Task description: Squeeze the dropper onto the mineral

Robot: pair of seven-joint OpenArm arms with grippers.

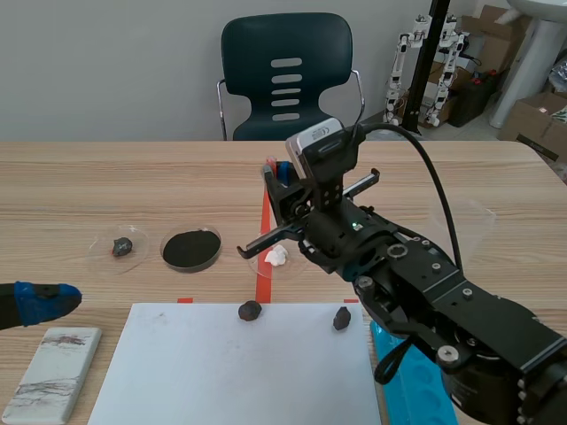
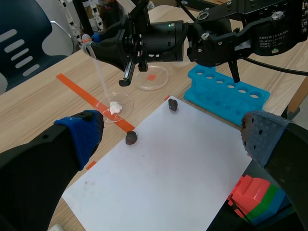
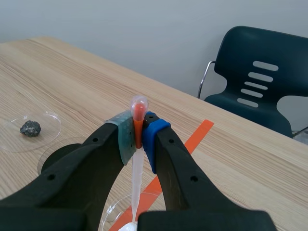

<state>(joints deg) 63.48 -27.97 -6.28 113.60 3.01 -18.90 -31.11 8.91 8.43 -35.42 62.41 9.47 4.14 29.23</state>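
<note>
My right gripper (image 3: 138,132) is shut on a clear dropper (image 3: 137,166), pinching its stem just under the orange-necked bulb. The dropper (image 2: 99,74) hangs almost upright, its tip just above a white mineral (image 2: 114,108) in a small clear dish (image 2: 126,102) on the orange tape. In the scene view this right gripper (image 1: 276,173) stands over the white mineral (image 1: 277,255) at the table's middle. My left gripper (image 2: 173,132) is open over a white sheet, with nothing between its blue pads, low at the scene's left edge (image 1: 40,301).
Two dark stones (image 1: 250,310) (image 1: 342,319) lie on the white sheet (image 1: 230,372). A dish of black powder (image 1: 190,250) and a dish holding a dark stone (image 1: 121,247) sit to the left. A blue tube rack (image 2: 228,91), an empty dish (image 2: 151,77), a white tile (image 1: 53,372) and coloured blocks (image 2: 252,195) lie around.
</note>
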